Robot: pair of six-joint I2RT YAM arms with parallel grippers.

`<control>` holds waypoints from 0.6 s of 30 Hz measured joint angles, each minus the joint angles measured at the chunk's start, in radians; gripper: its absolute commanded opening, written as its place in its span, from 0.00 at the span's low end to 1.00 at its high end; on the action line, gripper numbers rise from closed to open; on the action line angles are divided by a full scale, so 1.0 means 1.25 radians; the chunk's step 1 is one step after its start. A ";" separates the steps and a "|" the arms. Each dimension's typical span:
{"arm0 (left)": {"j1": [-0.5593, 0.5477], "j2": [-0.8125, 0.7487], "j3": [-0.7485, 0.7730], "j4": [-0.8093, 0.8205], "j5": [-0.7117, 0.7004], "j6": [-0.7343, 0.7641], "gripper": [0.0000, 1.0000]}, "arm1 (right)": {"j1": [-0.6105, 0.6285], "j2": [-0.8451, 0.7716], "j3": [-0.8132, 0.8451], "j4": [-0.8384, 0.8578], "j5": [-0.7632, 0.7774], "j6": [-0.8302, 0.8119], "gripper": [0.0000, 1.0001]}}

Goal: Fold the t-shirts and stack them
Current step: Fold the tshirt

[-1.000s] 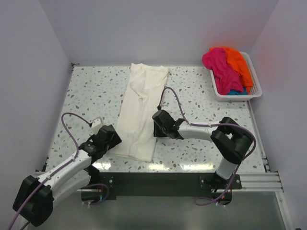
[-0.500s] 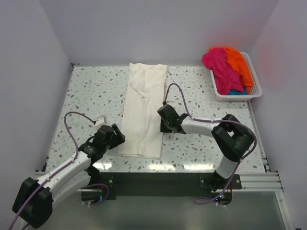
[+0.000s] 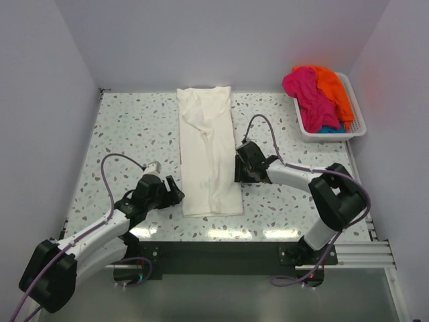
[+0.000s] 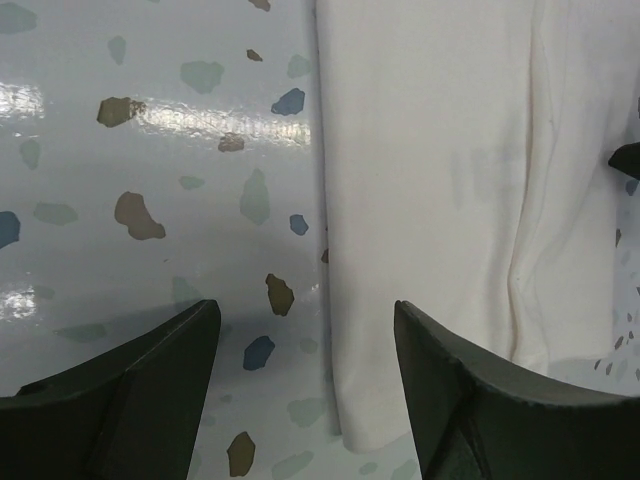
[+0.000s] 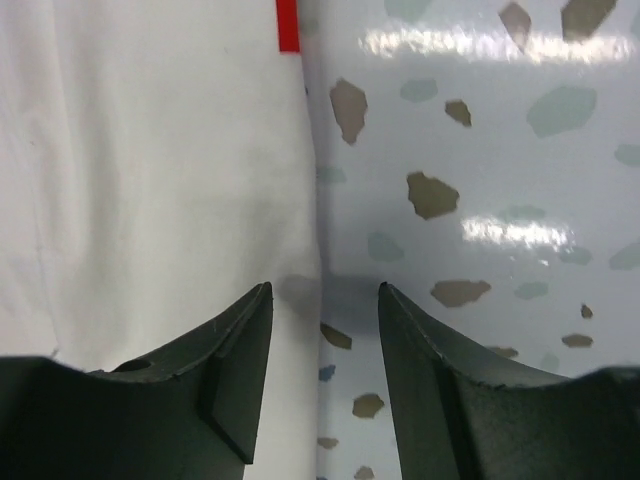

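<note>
Top external: folded cream shirt (image 3: 208, 154) flanked by left hand (image 3: 172, 194) and right hand (image 3: 239, 168), both spread apart, empty; basket (image 3: 356, 127) with pink shirt (image 3: 305, 90) and orange shirt (image 3: 333, 90) piled together, far right.

No text, brand, number or sign could be read. A small red tab (image 5: 287, 25) was seen on the cream-white t-shirt (image 5: 150, 150) just ahead of the right pincer (image 5: 323, 295), but no lettering was discernible.

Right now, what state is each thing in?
cream t-shirt, folded into a long strip, lying flat.
pink t-shirt, crumpled in the basket.
orange t-shirt, crumpled in the basket.
teal t-shirt, mostly buried.
left fingers, open, empty.
right fingers, open, empty.
</note>
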 measured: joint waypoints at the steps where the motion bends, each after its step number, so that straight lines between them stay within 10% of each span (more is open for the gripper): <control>1: 0.000 0.004 -0.004 0.016 0.012 0.002 0.75 | 0.000 -0.019 -0.019 -0.004 -0.008 0.001 0.51; 18: -0.019 0.012 -0.027 0.067 0.063 0.000 0.66 | 0.192 -0.257 -0.266 0.035 -0.023 0.170 0.50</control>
